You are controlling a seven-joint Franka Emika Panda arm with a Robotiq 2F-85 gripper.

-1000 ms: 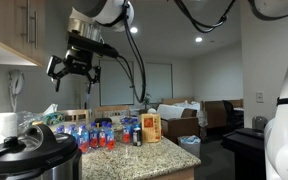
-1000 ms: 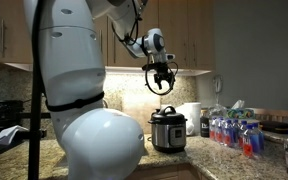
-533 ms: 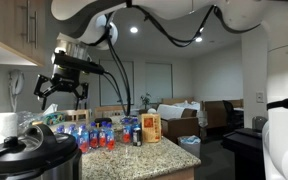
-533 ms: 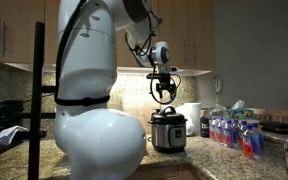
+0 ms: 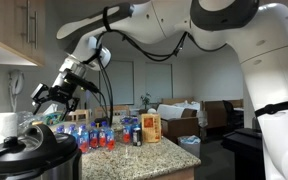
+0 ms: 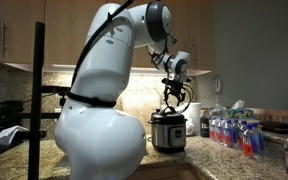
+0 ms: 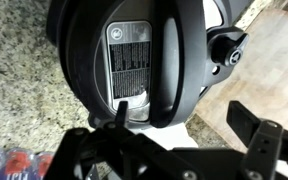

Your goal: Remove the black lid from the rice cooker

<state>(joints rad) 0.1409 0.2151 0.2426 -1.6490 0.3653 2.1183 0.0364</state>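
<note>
Gripper (image 5: 46,98) is hanging wide open w/ nothing in it, fingers (image 7: 256,135) spreading far apart, right above the black lid (image 7: 134,60). Lid's sitting shut on the rice cooker (image 6: 169,132), which is standing on the speckled granite counter (image 7: 24,90). Bottles (image 5: 96,136) w/ blue caps are crowding the counter nearby.

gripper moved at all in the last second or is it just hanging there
Yes. The gripper has come down toward the rice cooker, from well above it to just over the black lid.
</note>
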